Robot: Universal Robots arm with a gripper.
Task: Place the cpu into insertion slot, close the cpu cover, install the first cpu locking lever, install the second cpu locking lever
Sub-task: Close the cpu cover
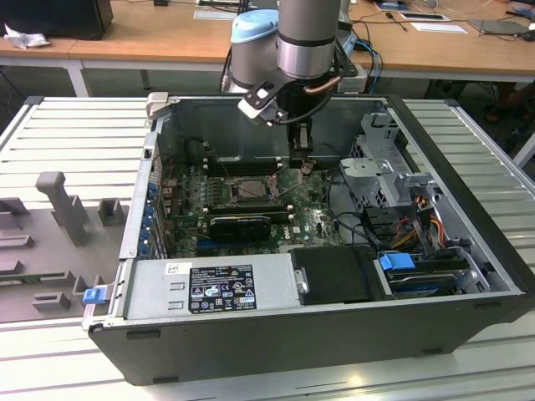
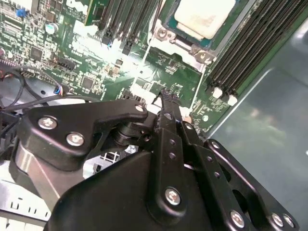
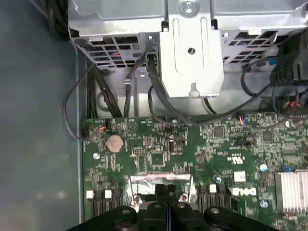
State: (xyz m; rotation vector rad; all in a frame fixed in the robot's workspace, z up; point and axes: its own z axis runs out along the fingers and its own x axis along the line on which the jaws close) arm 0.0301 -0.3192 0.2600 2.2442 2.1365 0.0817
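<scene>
- The robot arm [image 1: 309,33] reaches down into an open computer case [image 1: 468,276]. The case lies on a grey table [image 1: 67,125] with long ridges.
- The hand [image 1: 300,160] is inside the case, over the green board [image 1: 309,219].
- In both wrist views the hand's [image 2: 166,96] two black fingers [image 3: 161,192] are pressed together, with no gap between them. I see nothing held in them.
- I cannot tell if the fingertips touch the board.
- The insertion slot [image 1: 251,190] is in the middle of the board. The hand is near it, on the exterior view's right.
- In the second wrist view the cpu [image 2: 201,17] sits in the slot. Its pale face points up.
- The silver cpu cover [image 2: 185,44] seems to be open, swung away from the cpu.
- A thin silver wire bar [image 2: 147,57] runs from a corner of the slot towards the hand.
- Long black memory slots [image 2: 250,48] lie just beside the slot.
- In the first wrist view a small round battery [image 3: 114,143] sits on the board near the fingers.
- Past the board's edge there is a silver metal cage [image 3: 192,48], with black cables [image 3: 96,96] beside it.
- A blue clip [image 1: 96,294] sticks out at one corner of the case.
</scene>
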